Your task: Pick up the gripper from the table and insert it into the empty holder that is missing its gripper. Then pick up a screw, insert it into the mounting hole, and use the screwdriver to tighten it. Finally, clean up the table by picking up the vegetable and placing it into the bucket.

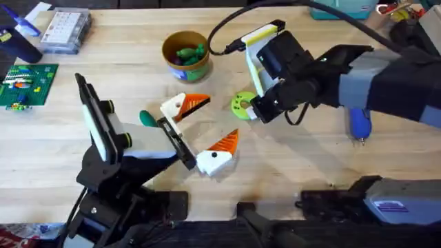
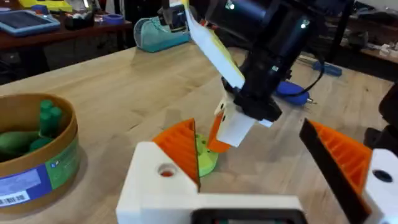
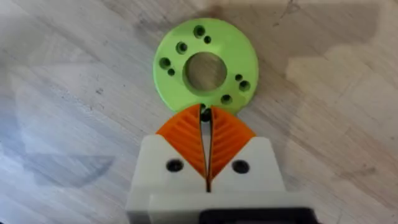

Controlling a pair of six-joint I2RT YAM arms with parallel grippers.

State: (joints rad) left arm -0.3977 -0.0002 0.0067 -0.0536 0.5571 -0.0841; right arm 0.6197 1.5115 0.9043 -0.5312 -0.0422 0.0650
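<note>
the blue screwdriver (image 1: 360, 124) lies flat on the table (image 1: 62, 148) at the right side, partly under the right arm; its long axis runs away from the arms' bases, with the short metal tip at the near end; in the left wrist view it shows as a blue shape (image 2: 291, 91) behind the right arm; the table is pale wood with a plain grain, and behind it the left wrist view shows dark benches with a teal object and other clutter; a clear plastic box (image 1: 65, 30) and a green circuit board (image 1: 27, 85) sit at the far left of the table; the brown bucket (image 1: 185, 56) with a yellow-green lower band stands upright near the far middle, and green vegetable pieces (image 1: 190, 52) lie inside it; in the left wrist view the bucket (image 2: 37, 171) is at the near left with the green pieces visible in it; a green ring (image 3: 205, 65) with a big centre hole and several small holes lies flat on the table between the two arms; the right pincer (image 3: 206, 117) is pressed together, its orange tips at the ring's near edge, pinching something small and dark; the left pincer (image 1: 207, 123) is spread wide, nothing between its orange pads, just beside the ring.
</note>
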